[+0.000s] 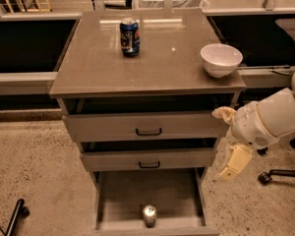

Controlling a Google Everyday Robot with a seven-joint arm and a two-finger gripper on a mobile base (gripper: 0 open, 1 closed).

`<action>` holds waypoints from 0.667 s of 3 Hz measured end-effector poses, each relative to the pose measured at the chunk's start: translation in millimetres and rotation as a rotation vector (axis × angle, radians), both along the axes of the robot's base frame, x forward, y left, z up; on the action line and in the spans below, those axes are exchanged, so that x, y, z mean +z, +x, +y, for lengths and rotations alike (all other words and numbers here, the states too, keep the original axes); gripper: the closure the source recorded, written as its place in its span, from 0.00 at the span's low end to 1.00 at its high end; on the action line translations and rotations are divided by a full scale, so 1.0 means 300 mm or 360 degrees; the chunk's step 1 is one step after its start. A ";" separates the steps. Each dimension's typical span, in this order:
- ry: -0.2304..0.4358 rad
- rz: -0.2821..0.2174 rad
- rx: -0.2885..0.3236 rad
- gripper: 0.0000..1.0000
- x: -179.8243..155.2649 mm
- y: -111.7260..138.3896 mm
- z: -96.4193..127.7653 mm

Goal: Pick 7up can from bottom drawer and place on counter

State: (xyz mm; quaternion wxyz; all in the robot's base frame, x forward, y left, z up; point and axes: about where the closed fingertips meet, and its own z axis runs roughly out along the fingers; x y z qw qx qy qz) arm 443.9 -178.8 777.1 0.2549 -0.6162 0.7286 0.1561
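Note:
The 7up can (149,215) stands upright near the front middle of the bottom drawer (123,195), which is pulled out. Its silver top faces the camera. The counter (152,58) is the grey-brown top slab of the cabinet. My gripper (229,139) hangs at the right side of the cabinet, level with the two upper drawers, on a white arm coming in from the right. Its two pale yellowish fingers (235,162) are spread apart and hold nothing. The gripper is above and to the right of the can, well apart from it.
A blue-labelled can (130,37) stands at the back of the counter. A white bowl (221,59) sits at its right edge. The two upper drawers (147,127) are slightly open. A chair base (280,173) is on the floor at right, a dark wheel leg (14,215) at left.

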 end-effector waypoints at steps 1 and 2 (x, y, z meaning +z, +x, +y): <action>0.0183 0.0145 0.0000 0.00 -0.379 -0.035 0.047; 0.0379 0.0080 0.0030 0.00 -0.594 -0.051 0.071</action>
